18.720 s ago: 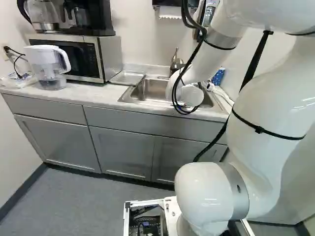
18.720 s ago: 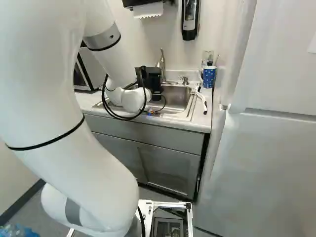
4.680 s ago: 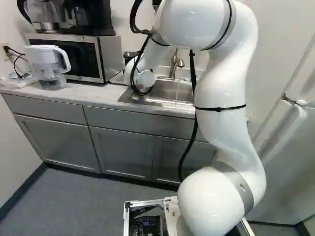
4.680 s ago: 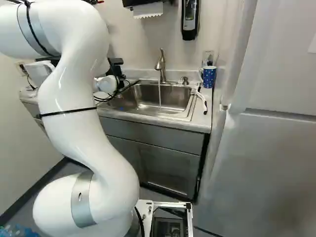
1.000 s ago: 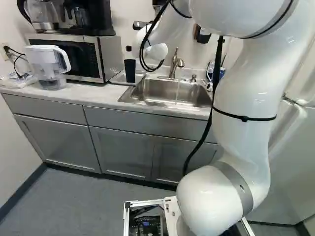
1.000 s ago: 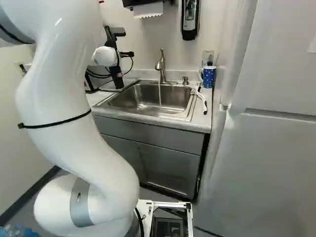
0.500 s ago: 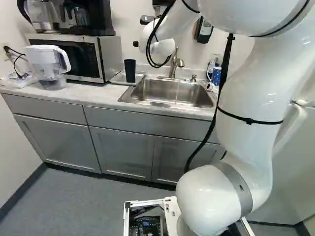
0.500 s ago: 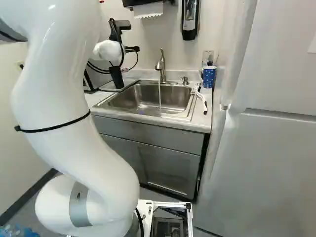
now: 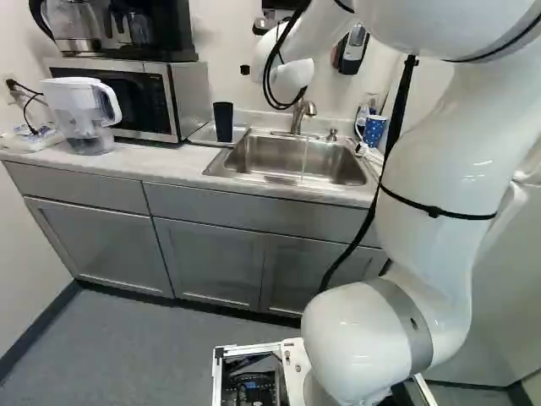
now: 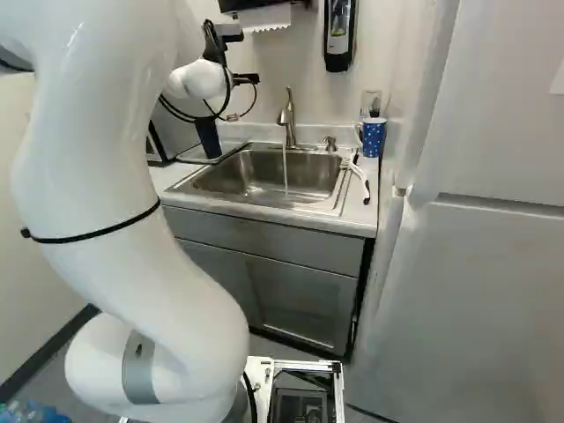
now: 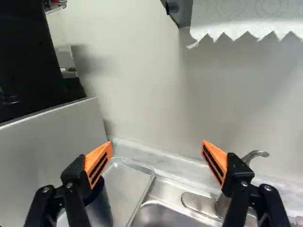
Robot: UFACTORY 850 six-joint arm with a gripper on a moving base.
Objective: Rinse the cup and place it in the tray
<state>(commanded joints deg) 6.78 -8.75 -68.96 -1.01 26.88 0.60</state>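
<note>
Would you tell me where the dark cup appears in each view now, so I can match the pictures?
Left base view: cup between the microwave and the sink.
Right base view: cup left of the sink, just below the arm's wrist end.
Wrist view: cup partly behind one finger of the open gripper.
Shared landmark: the faucet.

From here the sink (image 9: 254, 161) looks like brushed metal with a soft sheen, and the faucet (image 10: 286, 122) has a smoother, satiny metal finish. The bench (image 9: 152, 165) seems smooth, with a faint gloss. Shiny metal shows on the tray (image 11: 130, 182), while the dark cup (image 9: 223, 123) is smooth. The pitcher (image 9: 80, 110) is glossy plastic, part of it clear. The arm (image 9: 439, 186) gleams like polished plastic. Paper hangs from the towel dispenser (image 11: 179, 12), its edge jagged. The cabinet fronts (image 9: 207, 260) look matt.
</note>
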